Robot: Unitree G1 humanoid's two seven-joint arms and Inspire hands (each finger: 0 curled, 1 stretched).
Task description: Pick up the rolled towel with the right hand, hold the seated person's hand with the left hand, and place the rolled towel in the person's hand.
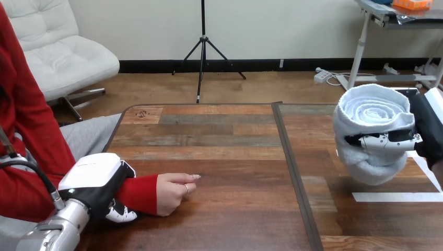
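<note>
The left hand (96, 180) is seen as black, capped on its back by a smooth white shell with rounded corners, and a black-and-white jointed finger (123, 213) is shown. It is carried on a silver forearm (52, 230). The right hand (426, 130) is black, with a white-segmented finger (386, 140). A red sleeve (138, 193) is worn by the person.

Your desk (224, 151): wooden planks in mixed browns, with a dark rim along the far edge. A dark seam (292, 172) runs front to back, right of centre. White tape strips (392, 196) lie flat on the right section. The person's hand (175, 191) rests on the left section, near your side, loosely closed.
</note>
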